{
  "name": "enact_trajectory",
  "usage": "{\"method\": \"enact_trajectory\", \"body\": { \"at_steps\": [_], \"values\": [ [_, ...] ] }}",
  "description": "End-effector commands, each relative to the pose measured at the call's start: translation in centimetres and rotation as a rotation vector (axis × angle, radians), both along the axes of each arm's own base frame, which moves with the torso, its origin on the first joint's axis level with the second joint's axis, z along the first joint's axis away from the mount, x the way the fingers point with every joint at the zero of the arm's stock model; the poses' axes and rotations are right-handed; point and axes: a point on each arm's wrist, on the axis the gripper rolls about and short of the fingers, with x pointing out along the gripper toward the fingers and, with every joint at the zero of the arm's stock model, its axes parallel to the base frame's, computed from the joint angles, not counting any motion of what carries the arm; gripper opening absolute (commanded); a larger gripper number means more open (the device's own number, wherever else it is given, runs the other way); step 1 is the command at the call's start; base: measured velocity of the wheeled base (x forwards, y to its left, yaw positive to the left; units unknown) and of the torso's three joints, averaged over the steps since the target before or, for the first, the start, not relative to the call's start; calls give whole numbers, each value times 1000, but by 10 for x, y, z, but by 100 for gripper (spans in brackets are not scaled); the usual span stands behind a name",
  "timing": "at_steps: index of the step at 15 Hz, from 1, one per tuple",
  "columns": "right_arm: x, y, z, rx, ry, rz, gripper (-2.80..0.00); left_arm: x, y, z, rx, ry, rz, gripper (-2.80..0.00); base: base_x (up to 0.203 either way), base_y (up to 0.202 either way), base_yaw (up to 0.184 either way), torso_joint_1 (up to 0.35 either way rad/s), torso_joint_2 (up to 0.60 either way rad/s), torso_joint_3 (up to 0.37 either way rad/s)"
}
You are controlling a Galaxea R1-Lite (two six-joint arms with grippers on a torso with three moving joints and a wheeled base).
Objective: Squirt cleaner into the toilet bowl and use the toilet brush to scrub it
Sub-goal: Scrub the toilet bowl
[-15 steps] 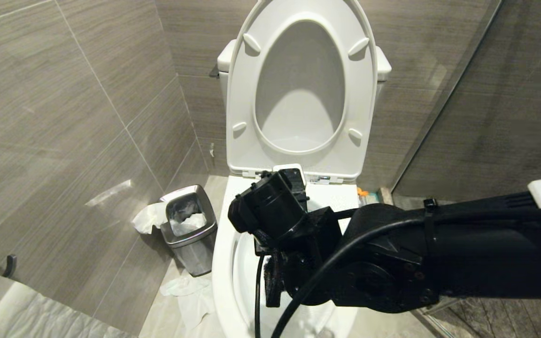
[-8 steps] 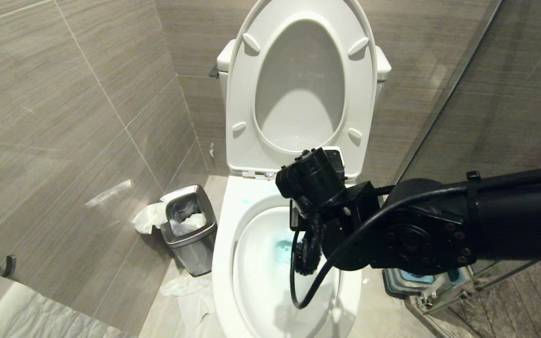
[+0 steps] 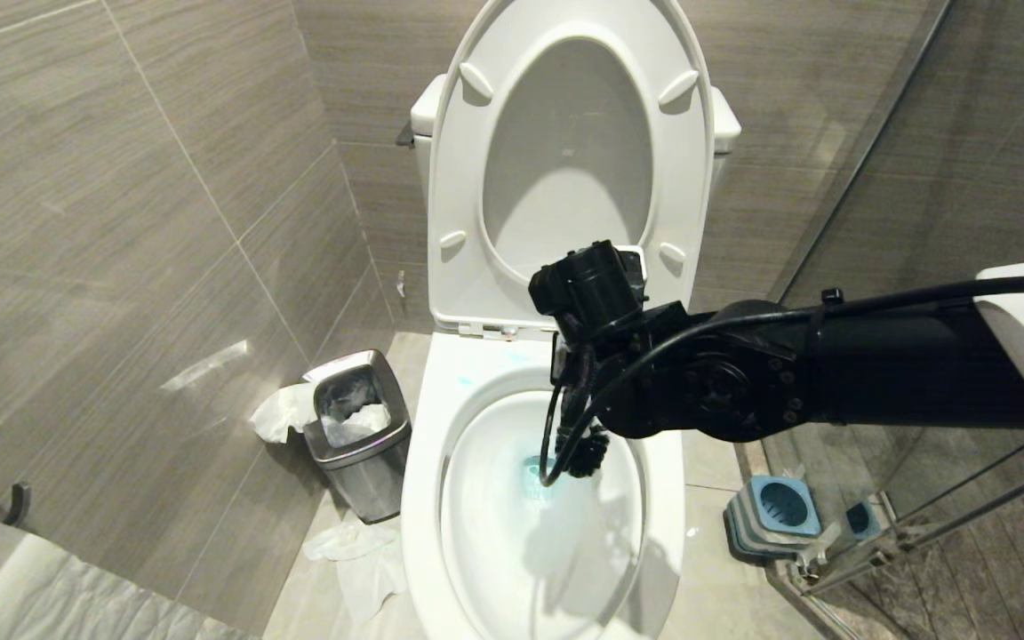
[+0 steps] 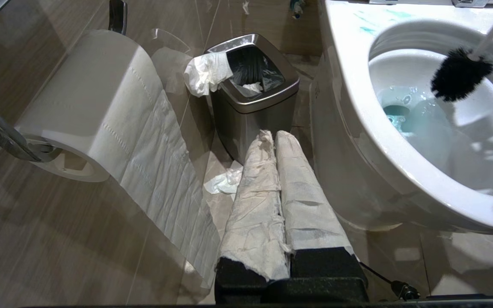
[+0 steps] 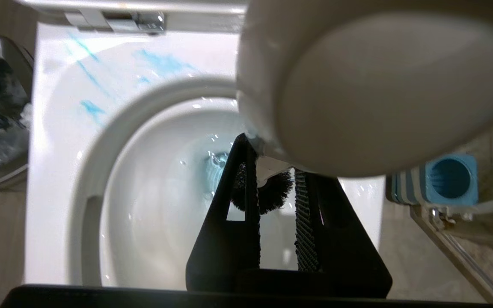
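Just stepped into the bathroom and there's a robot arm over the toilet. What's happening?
The robot is cleaning the toilet. Its right pincer is shut on the brush handle and holds the dark bristle head inside the bowl, above the water. Blue cleaner is already streaked on the rim, and the water is tinted blue. The left pincer, shut, sits idle beside the bowl near the bin. The brush holder stands empty on the floor.

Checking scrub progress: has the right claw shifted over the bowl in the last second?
Yes. The right claw, shut on the toilet brush, has swung from the toilet bowl's left front toward the raised seat.
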Motion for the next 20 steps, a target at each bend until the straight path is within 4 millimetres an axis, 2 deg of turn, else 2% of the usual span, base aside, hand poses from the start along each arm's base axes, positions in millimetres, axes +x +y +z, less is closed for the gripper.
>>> {"method": "enact_trajectory", "body": {
  "at_steps": [1,4,8,11,13,15,18,20],
  "values": [
    [20,17,-12,-3,-12,3,-280,0,0,0,0,3,-1,-280,0,0,0,0,0,0],
    [31,39,-10,3,-47,32,-280,0,0,0,0,4,-1,-280,0,0,0,0,0,0],
    [-4,74,-16,-21,-16,133,-280,0,0,0,0,3,-1,-280,0,0,0,0,0,0],
    [-29,74,-10,-20,6,163,-280,0,0,0,0,4,-1,-280,0,0,0,0,0,0],
    [-44,64,-7,-18,34,161,-280,0,0,0,0,4,-1,-280,0,0,0,0,0,0],
    [-60,46,-8,-28,70,151,-280,0,0,0,0,3,-1,-280,0,0,0,0,0,0],
    [-84,10,-3,-29,104,122,-280,0,0,0,0,3,-1,-280,0,0,0,0,0,0],
    [-93,-17,0,-26,116,88,-280,0,0,0,0,4,0,-280,0,0,0,0,0,0]
  ]
}}
